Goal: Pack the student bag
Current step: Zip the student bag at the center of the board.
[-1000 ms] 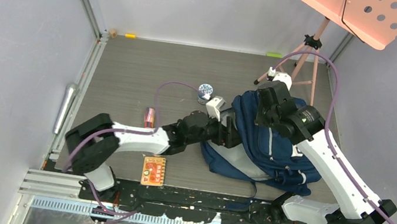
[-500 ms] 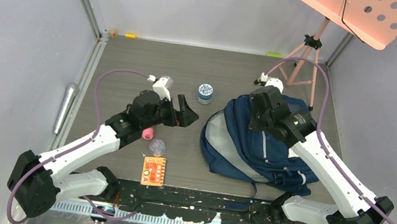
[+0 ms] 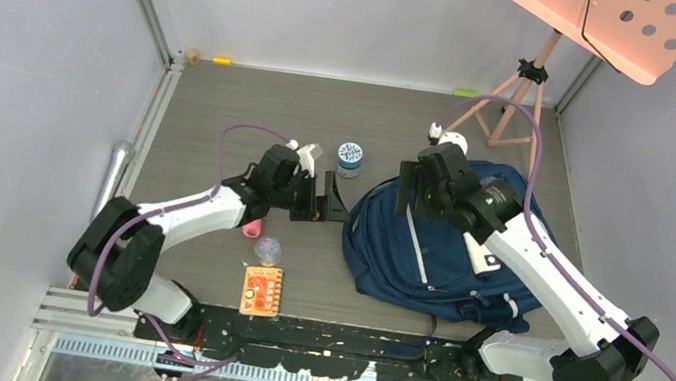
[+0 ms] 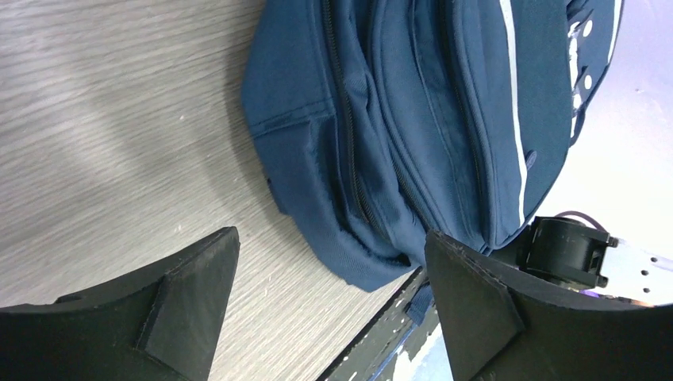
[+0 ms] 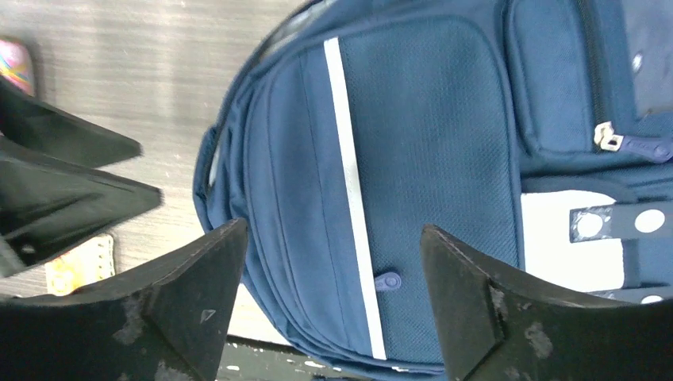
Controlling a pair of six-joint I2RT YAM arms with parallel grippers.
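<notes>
The student bag (image 3: 440, 256) is a navy backpack with pale stripes, lying flat on the table right of centre. My left gripper (image 3: 330, 206) stands open just left of the bag's edge, holding nothing. In the left wrist view the bag (image 4: 413, 119) lies beyond the gripper (image 4: 331, 238), over bare wood. My right gripper (image 3: 410, 189) hovers open above the bag's upper left part. Seen from the right wrist, its gripper (image 5: 335, 230) frames the bag's striped front pocket (image 5: 428, 143) without touching it.
A blue-lidded jar (image 3: 350, 158) stands behind the left gripper. A pink item (image 3: 251, 228), a small clear ball (image 3: 268, 249) and an orange card (image 3: 261, 290) lie left of the bag. A music stand's tripod (image 3: 513, 106) stands at the back right.
My right gripper has opened and let go of the bag, whose gaping opening has dropped shut. The left arm left the bag, swung left, then returned to the bag's left edge.
</notes>
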